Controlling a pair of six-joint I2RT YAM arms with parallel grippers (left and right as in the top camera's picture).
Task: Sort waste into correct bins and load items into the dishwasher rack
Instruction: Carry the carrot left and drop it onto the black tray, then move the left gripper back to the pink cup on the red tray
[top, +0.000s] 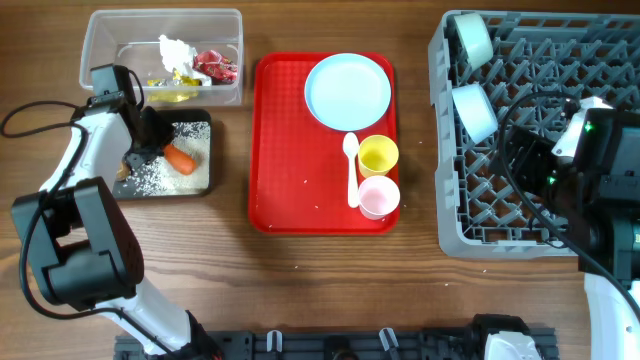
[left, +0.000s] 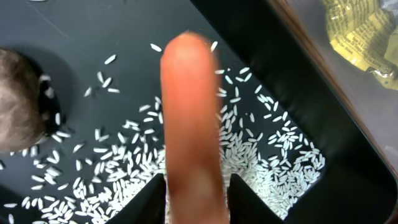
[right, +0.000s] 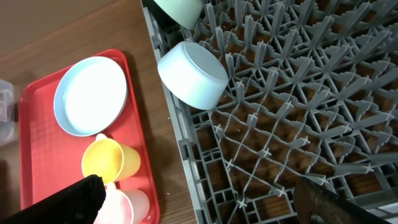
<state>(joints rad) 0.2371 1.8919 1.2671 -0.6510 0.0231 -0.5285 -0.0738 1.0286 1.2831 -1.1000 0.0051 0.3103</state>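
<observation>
While the left gripper hangs low in the black tray, one orange carrot sits between its jaws over scattered rice, with one brown lump off to its left. Whether the jaws pinch the carrot cannot be told. The right gripper, wide open and empty, hovers over the rack. Two bowls stand ahead of it, a near bowl and a far bowl. One plate, one yellow cup and one pink cup sit to its left on the red tray.

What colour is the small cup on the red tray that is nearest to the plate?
The cup is yellow; the overhead view shows it best.
</observation>
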